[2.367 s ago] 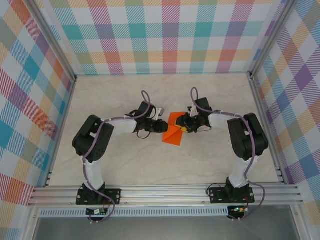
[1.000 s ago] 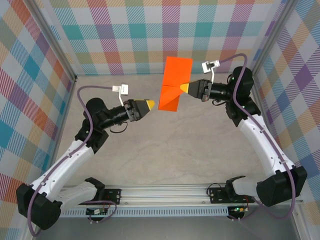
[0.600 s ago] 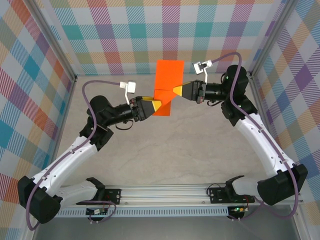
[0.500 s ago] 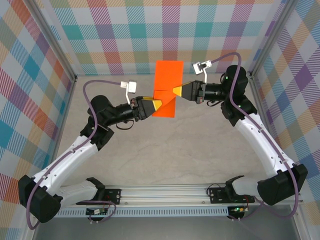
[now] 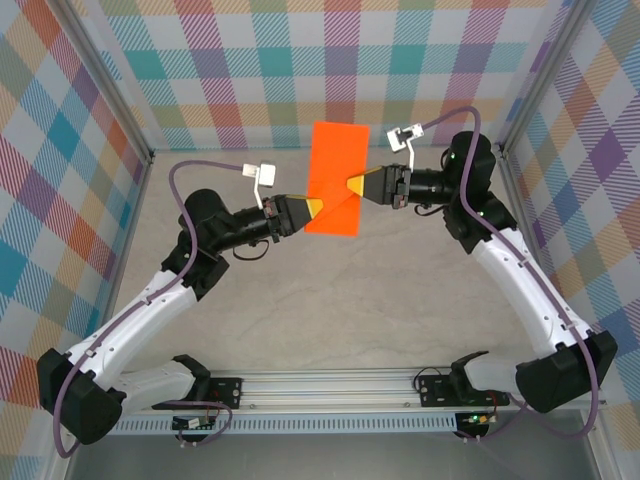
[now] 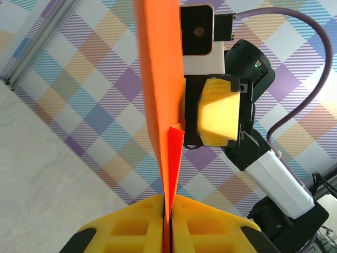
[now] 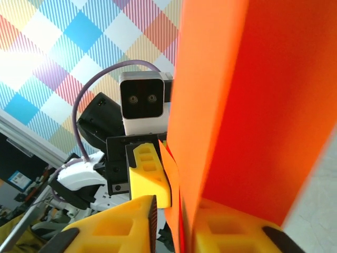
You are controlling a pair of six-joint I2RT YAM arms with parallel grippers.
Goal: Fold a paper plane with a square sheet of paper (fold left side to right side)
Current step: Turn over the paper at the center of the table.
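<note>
Evidently light, limp and easily torn, the square sheet of paper (image 5: 336, 165), partly folded, hangs upright above the far middle of the table (image 5: 330, 300). Hold is best taken at an edge beside a crease. The left gripper (image 5: 313, 207) is clenched on its left edge; the right gripper (image 5: 355, 186) stands slightly parted about the right edge.

Your L arm (image 5: 140, 315) and R arm (image 5: 520, 290) are both up, reaching inward, tips nearly meeting. L gripper (image 5: 315, 207) is clamped on the paper (image 5: 338, 160). R gripper (image 5: 352, 186) jaws are slightly apart round it.
</note>
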